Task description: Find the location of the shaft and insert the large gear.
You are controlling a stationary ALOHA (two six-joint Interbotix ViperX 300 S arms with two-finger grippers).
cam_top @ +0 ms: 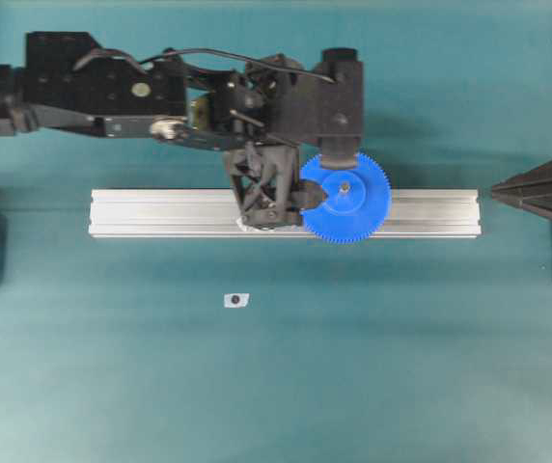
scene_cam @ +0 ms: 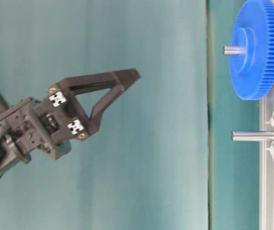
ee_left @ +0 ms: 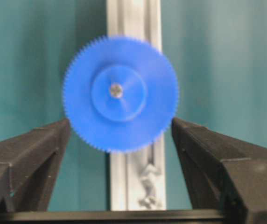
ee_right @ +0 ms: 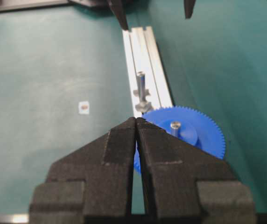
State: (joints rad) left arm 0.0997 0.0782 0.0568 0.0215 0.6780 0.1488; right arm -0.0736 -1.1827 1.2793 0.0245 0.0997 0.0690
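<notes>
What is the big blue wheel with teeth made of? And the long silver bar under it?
The large gear looks like plastic: one even bright blue, matte, with fine moulded teeth. The silver rail looks like aluminium: pale, brushed and shiny, with straight grooves along its length. The shaft poking through the gear looks like grey metal, though it could be something else.

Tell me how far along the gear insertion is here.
Insertion looks done: the blue gear sits on a pin on the rail, pin tip poking through its hub. The left gripper is open around it, holding nothing. The right gripper is shut. Only pulling away seems left.
</notes>
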